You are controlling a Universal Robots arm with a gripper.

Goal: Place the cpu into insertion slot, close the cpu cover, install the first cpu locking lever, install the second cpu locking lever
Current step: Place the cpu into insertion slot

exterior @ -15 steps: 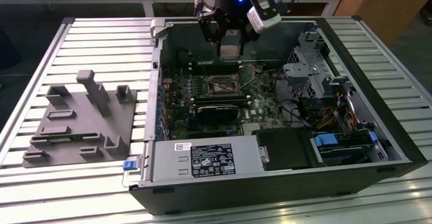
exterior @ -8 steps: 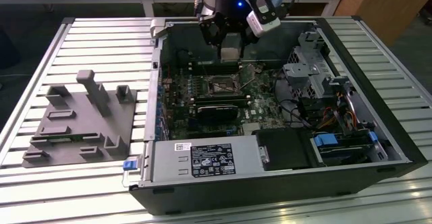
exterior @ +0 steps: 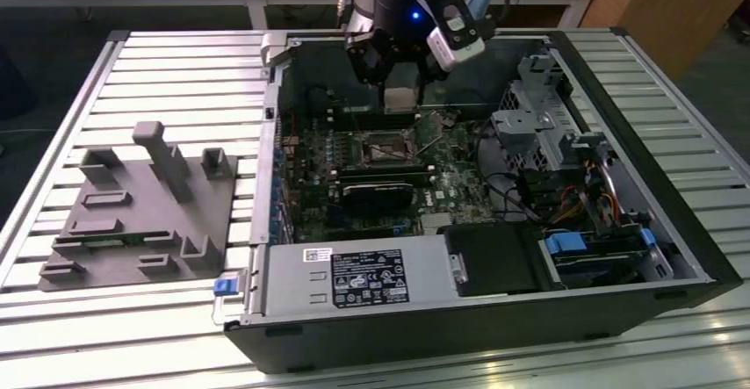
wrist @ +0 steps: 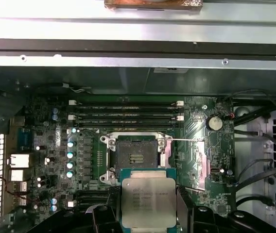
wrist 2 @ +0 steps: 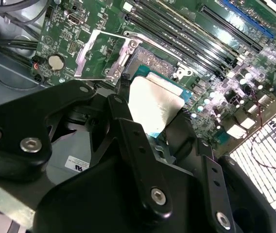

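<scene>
1 cpu (wrist: 147, 203), 1 insertion slot (wrist: 137, 156), 1 cpu cover (wrist 2: 84, 53), 4 long memory slots (wrist: 126, 110), 1 coin battery (wrist: 214, 122).

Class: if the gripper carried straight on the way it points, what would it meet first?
The gripper holds the cpu, which would likely meet the open insertion slot or its rim on the green motherboard first; depth is unclear, so alignment can't be judged.

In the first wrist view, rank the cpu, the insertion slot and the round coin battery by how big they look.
1. cpu, held nearer the camera, so its lead over the slot is unsure.
2. insertion slot.
3. coin battery, plainly smallest.
</scene>
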